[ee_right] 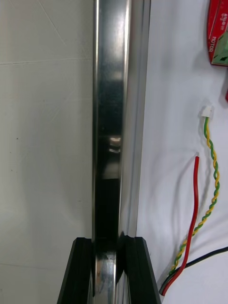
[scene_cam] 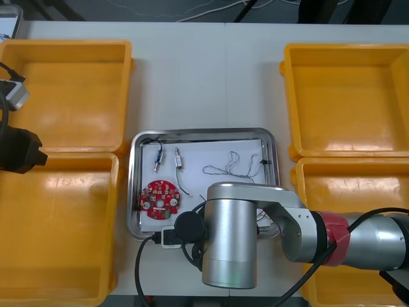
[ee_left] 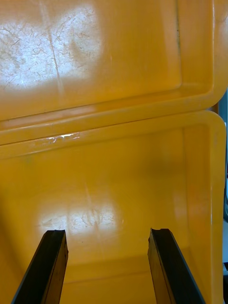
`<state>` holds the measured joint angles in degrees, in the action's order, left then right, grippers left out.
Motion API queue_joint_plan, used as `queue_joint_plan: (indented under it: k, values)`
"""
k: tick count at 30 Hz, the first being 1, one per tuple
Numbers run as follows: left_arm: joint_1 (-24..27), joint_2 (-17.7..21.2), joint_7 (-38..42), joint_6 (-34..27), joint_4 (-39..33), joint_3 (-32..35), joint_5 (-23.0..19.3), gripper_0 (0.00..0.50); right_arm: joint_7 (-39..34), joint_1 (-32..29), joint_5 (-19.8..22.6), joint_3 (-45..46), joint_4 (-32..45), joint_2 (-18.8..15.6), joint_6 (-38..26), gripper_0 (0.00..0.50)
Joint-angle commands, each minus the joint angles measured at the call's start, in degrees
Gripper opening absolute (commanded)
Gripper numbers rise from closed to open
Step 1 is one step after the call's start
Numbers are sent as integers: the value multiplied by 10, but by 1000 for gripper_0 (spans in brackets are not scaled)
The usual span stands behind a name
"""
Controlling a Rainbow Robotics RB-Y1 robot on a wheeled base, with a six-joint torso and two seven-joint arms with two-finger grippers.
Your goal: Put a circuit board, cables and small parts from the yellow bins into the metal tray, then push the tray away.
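Bright, even light fell from overhead on the light table (scene_cam: 204, 83), leaving only soft, faint shadows. Broad white patches of glare lay across the floors of the yellow bins (ee_left: 71, 52) in the left wrist view. The rim of the metal tray (ee_right: 111, 85) mirrored bright and dark bands, and the right arm (scene_cam: 233, 243) carried a pale sheen.

Light table (scene_cam: 204, 64), dark floor (scene_cam: 115, 7) beyond

Left end effector (ee_left: 108, 237) wide, right (ee_right: 108, 247) pinched.
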<state>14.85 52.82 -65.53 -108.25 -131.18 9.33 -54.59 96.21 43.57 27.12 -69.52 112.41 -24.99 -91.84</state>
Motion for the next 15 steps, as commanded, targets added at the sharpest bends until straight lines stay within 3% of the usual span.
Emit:
queue_joint_plan:
  k: [1,15]
  values:
    - [-13,22,-20,5,-16,19,2,500,2,-1,-2,-9,6,14,4,0]
    - [-13,22,-20,5,-16,19,2,500,-1,42,-4,-9,6,-25,38,0]
